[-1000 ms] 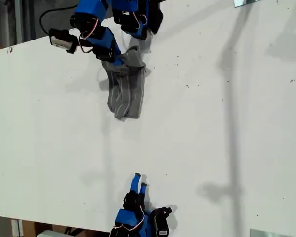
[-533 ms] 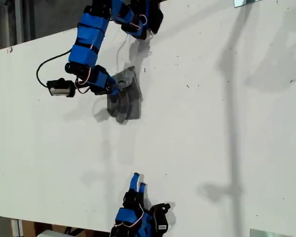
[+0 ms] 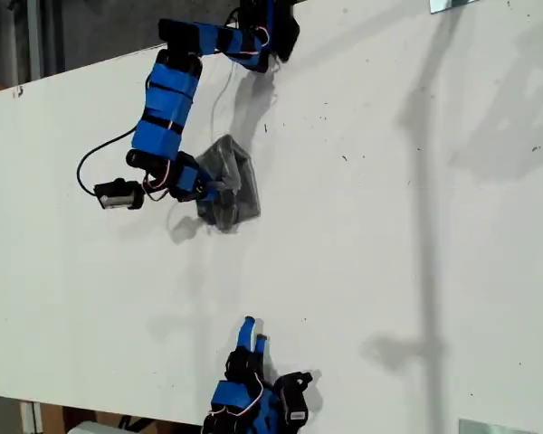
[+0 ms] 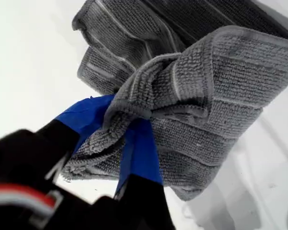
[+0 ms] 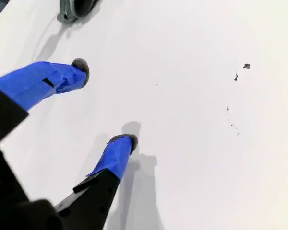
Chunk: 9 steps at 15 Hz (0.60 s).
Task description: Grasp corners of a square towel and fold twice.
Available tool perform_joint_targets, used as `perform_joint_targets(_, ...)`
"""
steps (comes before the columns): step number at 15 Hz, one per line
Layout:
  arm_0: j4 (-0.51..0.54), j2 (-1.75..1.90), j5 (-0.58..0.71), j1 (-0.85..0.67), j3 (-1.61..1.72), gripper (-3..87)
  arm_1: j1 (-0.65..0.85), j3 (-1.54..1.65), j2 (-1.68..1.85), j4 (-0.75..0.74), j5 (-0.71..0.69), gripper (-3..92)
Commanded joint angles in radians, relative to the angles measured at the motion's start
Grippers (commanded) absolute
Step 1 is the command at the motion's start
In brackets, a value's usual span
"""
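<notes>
You are looking at a towel [image 4: 216,91] of thick, matt grey cloth, its surface a rough looped pile ribbed with narrow paler stripes (it reads as terry or microfibre). The table [image 3: 389,271] is a smooth, matt white board, lightly speckled with dark marks. My first gripper [image 4: 129,139] and my second gripper [image 5: 98,108] have smooth blue plastic fingers on glossy black plastic bodies, and the second's tips look fuzzy grey.

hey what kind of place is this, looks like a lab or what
Probably a robotics lab or workshop bench. A large bare white table holds two small blue arms; my first pincer clamps a grey striped towel, and my second pincer hangs open.
</notes>
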Motion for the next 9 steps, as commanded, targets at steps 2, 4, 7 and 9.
perform_joint_targets(2,-0.017,-0.006,0.009,-0.009,0.006,26.1,-0.054,-0.19,0.281,0.138,0.008,35.3)
perform_joint_targets(4,-0.017,-0.005,0.014,-0.012,0.006,26.1,0.026,-0.16,0.492,0.236,0.0,35.6)
perform_joint_targets(7,-0.017,-0.005,0.018,-0.017,0.006,26.1,0.044,0.126,0.69,0.172,0.023,36.3)
perform_joint_targets(9,-0.017,-0.005,0.018,-0.017,0.006,26.1,-0.011,0.457,0.836,0.018,0.095,36.0)
